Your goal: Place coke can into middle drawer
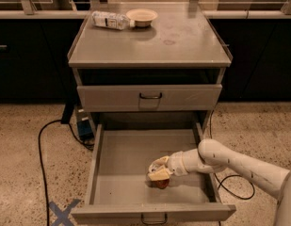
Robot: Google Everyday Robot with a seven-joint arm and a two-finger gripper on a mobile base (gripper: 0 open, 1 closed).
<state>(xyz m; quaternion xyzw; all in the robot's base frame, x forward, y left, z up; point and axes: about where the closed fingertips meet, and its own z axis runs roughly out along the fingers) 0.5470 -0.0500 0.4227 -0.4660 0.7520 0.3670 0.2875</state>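
Observation:
The middle drawer is the cabinet's lowest one, pulled wide open, with a grey flat floor and a dark loop handle at its front. The coke can is a small red-orange shape on the drawer floor, right of centre, mostly hidden under my gripper. My gripper reaches in from the right on a white arm and sits low inside the drawer, right on top of the can.
The upper grey drawer is closed. On the cabinet top lie a plastic bottle and a shallow bowl. A black cable and a blue X mark are on the floor at left. Another cable loops at right.

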